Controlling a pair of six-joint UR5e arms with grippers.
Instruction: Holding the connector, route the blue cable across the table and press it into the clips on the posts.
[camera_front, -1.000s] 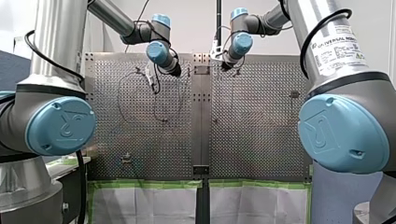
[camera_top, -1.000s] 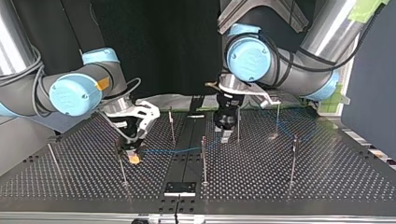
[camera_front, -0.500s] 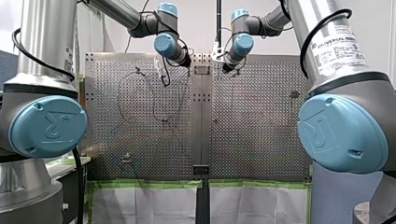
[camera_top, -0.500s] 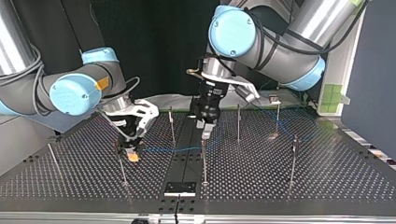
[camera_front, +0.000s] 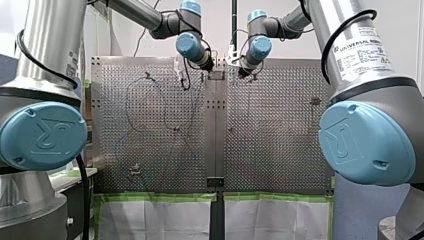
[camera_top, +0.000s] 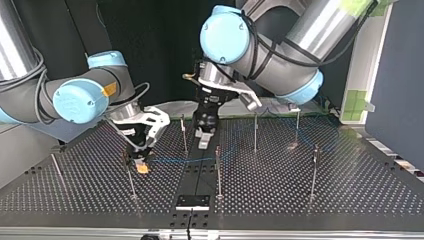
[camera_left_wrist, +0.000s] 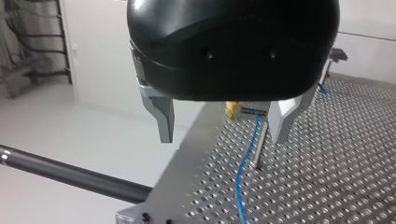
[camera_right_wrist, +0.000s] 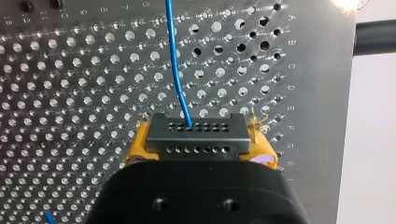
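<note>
The right gripper (camera_right_wrist: 198, 145) squeezes the connector (camera_right_wrist: 196, 133) — the left gripper (camera_left_wrist: 224, 123) is spread, empty. The blue cable (camera_right_wrist: 175, 60) looks mostly unclipped.

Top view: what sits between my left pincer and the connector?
In the top view, one upright post and a stretch of blue cable lie between my left pincer and the connector.

From behind and above our shoulders, the front view is looking across the perforated table (camera_front: 270, 150); the top view is facing back at us, low. Both wrist views are sitting close, the right one at the connector (camera_right_wrist: 196, 137), sharing the blue cable (camera_right_wrist: 175, 65).
</note>
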